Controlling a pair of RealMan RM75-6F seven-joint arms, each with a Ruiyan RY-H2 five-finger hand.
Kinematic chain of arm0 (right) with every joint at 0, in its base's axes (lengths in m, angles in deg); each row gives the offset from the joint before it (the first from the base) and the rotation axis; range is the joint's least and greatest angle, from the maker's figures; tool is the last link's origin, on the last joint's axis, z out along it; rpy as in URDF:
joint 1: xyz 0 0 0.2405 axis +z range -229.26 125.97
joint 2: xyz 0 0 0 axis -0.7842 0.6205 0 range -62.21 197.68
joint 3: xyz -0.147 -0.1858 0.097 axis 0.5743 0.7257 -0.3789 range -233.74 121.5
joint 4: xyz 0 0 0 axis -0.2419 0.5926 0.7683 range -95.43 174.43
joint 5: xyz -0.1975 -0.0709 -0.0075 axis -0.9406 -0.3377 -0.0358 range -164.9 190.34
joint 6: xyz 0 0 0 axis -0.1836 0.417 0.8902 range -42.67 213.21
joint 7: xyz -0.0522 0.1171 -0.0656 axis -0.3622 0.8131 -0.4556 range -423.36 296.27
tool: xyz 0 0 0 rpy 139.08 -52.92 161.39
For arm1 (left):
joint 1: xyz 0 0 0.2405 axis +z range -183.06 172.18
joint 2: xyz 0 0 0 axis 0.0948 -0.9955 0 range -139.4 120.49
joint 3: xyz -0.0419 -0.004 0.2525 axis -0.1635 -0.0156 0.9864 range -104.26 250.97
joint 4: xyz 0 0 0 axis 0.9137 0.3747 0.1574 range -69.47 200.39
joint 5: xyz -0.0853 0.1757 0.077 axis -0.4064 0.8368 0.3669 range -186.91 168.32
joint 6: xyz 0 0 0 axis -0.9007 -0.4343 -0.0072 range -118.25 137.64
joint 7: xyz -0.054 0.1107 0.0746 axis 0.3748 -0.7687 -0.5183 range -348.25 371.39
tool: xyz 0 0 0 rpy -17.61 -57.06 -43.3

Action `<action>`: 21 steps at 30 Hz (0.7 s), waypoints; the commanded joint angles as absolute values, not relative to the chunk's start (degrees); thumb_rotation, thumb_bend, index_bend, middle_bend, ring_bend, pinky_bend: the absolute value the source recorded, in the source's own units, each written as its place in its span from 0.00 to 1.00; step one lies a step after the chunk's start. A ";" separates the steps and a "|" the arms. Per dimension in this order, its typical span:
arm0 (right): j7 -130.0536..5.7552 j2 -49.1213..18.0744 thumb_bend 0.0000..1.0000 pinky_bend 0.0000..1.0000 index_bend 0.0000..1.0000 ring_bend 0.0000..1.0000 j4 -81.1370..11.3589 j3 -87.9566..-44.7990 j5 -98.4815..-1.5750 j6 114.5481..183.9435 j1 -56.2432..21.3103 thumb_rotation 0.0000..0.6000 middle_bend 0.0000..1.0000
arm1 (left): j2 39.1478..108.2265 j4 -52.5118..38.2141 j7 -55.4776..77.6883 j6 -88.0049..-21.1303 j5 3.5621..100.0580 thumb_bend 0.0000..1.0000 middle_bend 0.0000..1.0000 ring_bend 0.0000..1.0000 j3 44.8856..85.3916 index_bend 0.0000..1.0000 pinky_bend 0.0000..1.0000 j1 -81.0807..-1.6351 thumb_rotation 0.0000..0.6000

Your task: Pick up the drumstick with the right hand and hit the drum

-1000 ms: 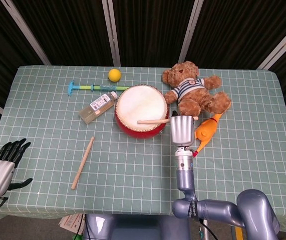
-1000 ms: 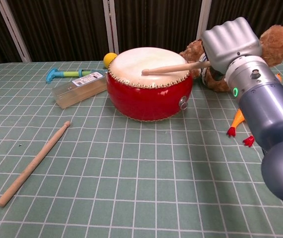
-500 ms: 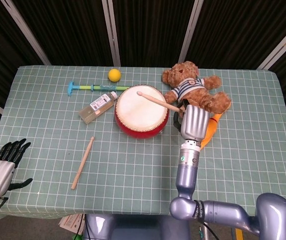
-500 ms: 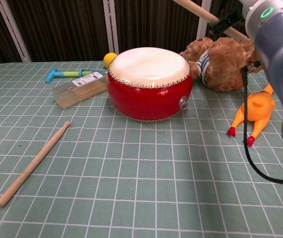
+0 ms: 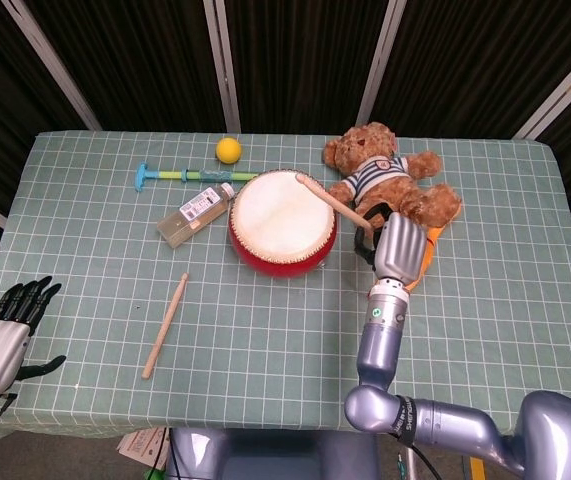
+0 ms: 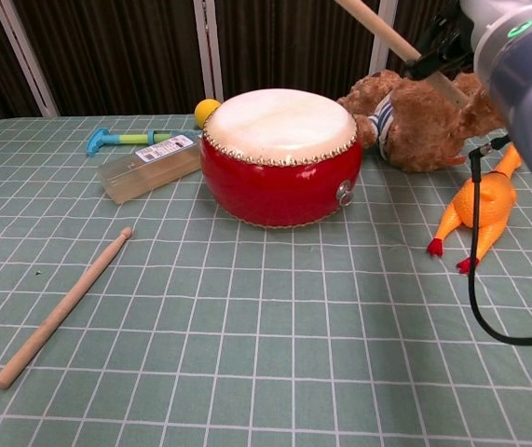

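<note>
Drumstick (image 5: 330, 203): held raised above the drum's right edge, long axis slanting from the right hand up and away to the left, tip over the far rim
Right hand (image 5: 398, 250): gripping the drumstick's lower end (thumb and forefinger visible around the stick)
Drum (image 5: 282, 221): red shell, pale skin, upright mid-table
Left hand (image 5: 7, 335): off the table's near left corner, fingers loosely spread, holding nothing
Second stick (image 5: 166, 325): lying flat, well left of the drum
</note>
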State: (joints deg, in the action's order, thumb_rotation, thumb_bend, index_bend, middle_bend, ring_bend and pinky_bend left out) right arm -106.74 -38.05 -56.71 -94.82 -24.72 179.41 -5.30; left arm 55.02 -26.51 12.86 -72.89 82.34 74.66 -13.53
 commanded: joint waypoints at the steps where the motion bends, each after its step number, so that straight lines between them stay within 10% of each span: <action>1: -108.92 -39.88 0.60 1.00 1.00 1.00 -51.42 -91.11 -25.46 177.76 -3.41 1.00 1.00 | 54.93 -26.52 13.08 -72.76 82.25 0.00 0.00 0.00 74.69 0.00 0.00 -13.55 1.00; 10: -128.27 -43.65 0.60 1.00 1.00 1.00 -28.07 -64.95 -42.19 172.22 1.67 1.00 1.00 | 54.43 -26.97 13.93 -71.86 81.56 0.00 0.00 0.00 74.74 0.00 0.00 -13.73 1.00; 21: -124.04 -41.23 0.60 1.00 1.00 1.00 -36.09 -70.73 -45.32 176.51 -0.91 1.00 1.00 | 54.56 -26.95 13.30 -72.48 81.95 0.00 0.00 0.00 74.86 0.00 0.00 -13.45 1.00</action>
